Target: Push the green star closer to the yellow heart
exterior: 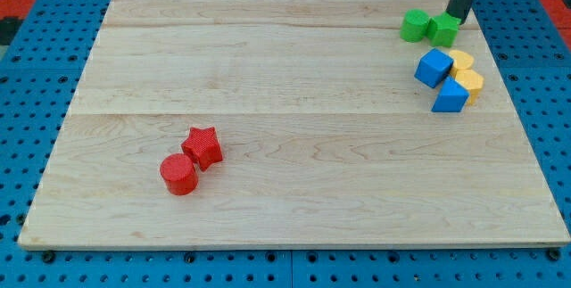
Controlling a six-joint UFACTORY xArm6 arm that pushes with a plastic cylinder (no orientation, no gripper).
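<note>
Your tip, a bare rod with no end effector to open or close, touches the green star from above-right; push downward toward the yellow heart, keeping contact centred.

One raised view looks down across the whole wooden board.

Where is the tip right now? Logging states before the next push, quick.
My tip: no gripper, holding nothing; at the view's top right, touching or nearly touching the green block.
</note>
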